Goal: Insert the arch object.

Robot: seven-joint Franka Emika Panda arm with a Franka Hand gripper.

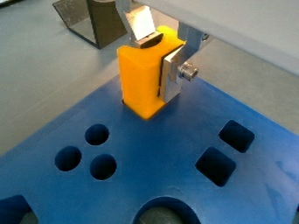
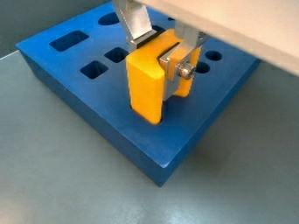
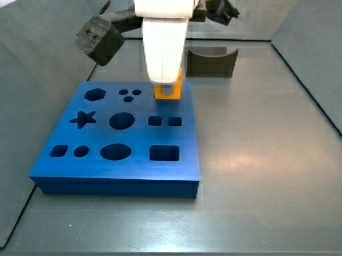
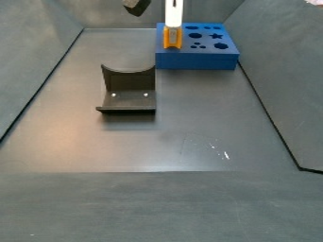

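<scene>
Apparently arch object (image 1: pixel 145 80) within gripper (image 1: pixel 162 54).

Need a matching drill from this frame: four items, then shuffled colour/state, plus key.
Items:
1. arch object
2. blue board
3. pincer
4. fixture

States:
A. dark, standing alone on the floor, apart from the board
B. shut on a piece, above the board's edge
C. orange-yellow, upright, lower end at the board's top
D. lying on the floor, top full of shaped holes

Pairs: 1-C, 2-D, 3-B, 4-A
</scene>
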